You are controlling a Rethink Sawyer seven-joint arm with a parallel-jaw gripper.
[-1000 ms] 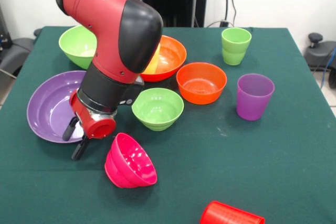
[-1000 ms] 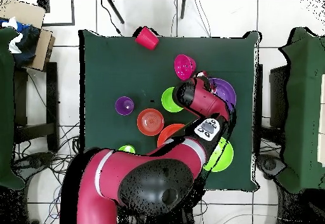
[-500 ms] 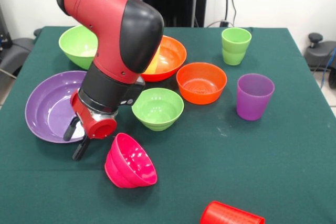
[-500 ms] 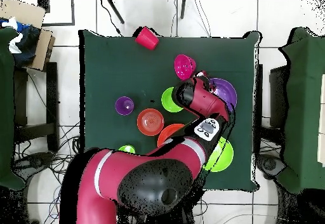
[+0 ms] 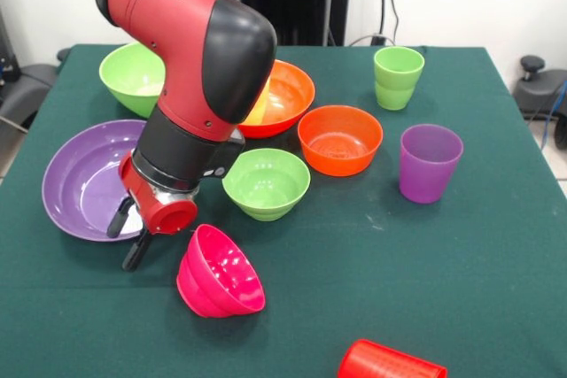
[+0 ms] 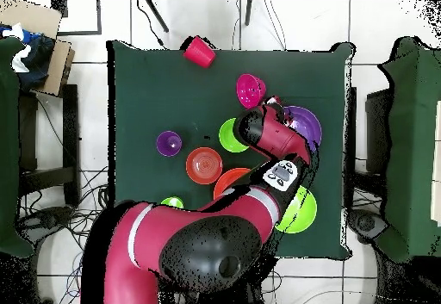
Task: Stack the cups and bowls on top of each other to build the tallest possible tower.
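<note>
Holding fingers (image 5: 126,235) at purple bowl (image 5: 80,183), unmoved

Six bowls (image 5: 266,181), two cups (image 5: 430,163) standing upright, one red cup (image 5: 390,361) lying down

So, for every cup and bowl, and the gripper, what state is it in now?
Glossy red plastic cup: lying on its side.
Purple cup: upright, alone.
Light green cup: upright.
Small magenta-pink bowl: tipped on its side.
Small lime green bowl: upright, empty.
Small orange bowl: upright, empty.
Large purple bowl: upright.
Gripper: open, empty.
</note>
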